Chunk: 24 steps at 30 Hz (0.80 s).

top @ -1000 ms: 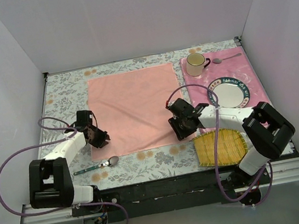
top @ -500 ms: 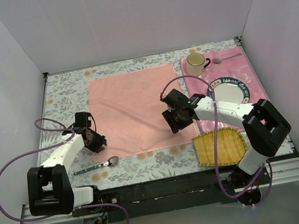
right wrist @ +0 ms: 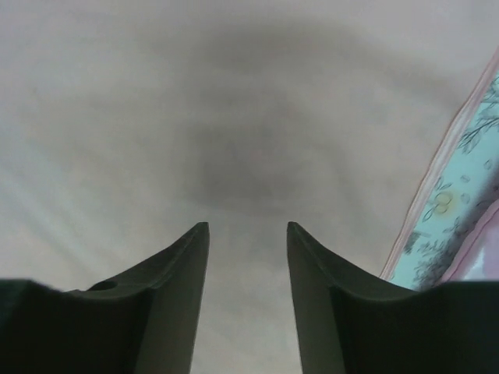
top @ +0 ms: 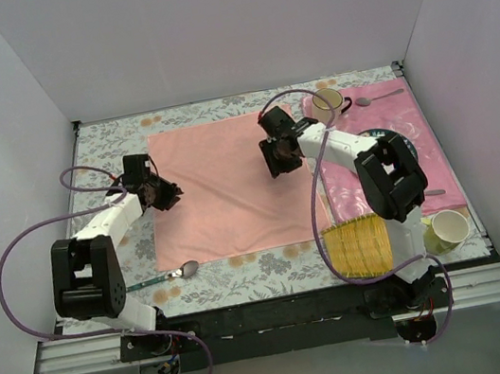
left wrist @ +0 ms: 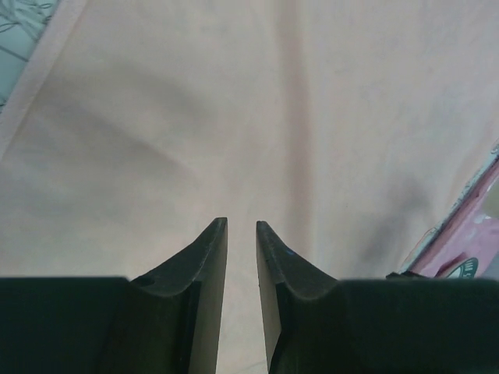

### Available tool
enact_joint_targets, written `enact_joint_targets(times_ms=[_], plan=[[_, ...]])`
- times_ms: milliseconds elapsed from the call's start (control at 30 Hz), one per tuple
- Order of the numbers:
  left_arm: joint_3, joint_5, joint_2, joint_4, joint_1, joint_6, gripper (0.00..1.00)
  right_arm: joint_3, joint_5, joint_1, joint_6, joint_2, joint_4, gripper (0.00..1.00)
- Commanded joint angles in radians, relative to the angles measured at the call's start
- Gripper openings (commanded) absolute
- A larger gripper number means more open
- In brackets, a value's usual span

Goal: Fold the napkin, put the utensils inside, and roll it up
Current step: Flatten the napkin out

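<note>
My left hand (top: 169, 194) and right hand (top: 274, 158) hang released above the napkin (top: 223, 196); the spoon (top: 162, 278) lies left-right, bowl rightward.

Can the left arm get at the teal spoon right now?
Probably yes. The spoon lies uncovered just off the napkin's near edge, close to the left arm's base, with nothing on or over it. The left tool hovers empty over the napkin's left side and would need to swing back.
</note>
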Motion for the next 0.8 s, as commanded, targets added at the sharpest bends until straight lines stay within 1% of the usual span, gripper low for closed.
enact_joint_targets(times_ms=[0,33,67,133,267,333,367,500,633,767], plan=[[0.047,0.078,0.018,0.085,0.004,-0.027,0.21,0.127,-0.021,-0.085,0.0,0.072,0.088,0.47],[0.035,0.079,0.012,0.084,0.004,-0.025,0.21,0.145,-0.032,-0.105,-0.001,0.089,0.095,0.45],[0.024,0.073,0.004,0.083,0.004,-0.024,0.21,0.168,-0.044,-0.115,-0.001,0.106,0.099,0.4],[0.007,0.052,-0.017,0.065,0.004,-0.021,0.21,0.225,-0.078,-0.128,-0.009,0.15,0.103,0.36],[-0.043,0.046,-0.034,0.043,0.004,-0.027,0.21,0.236,-0.112,-0.13,-0.027,0.176,0.174,0.25],[-0.045,0.023,-0.025,0.013,0.004,-0.025,0.21,0.241,-0.123,-0.133,-0.031,0.195,0.206,0.21],[-0.039,0.017,-0.016,-0.006,0.004,-0.013,0.21,0.244,-0.151,-0.135,-0.031,0.211,0.22,0.2],[0.044,0.035,0.047,-0.119,0.004,0.016,0.22,0.276,-0.156,-0.147,-0.044,0.265,0.232,0.2],[0.053,0.072,0.035,-0.136,0.004,0.01,0.25,0.337,-0.101,-0.159,-0.078,0.323,0.182,0.2],[0.044,0.056,0.016,-0.162,0.004,0.004,0.26,0.406,-0.08,-0.173,-0.109,0.398,0.113,0.21]])
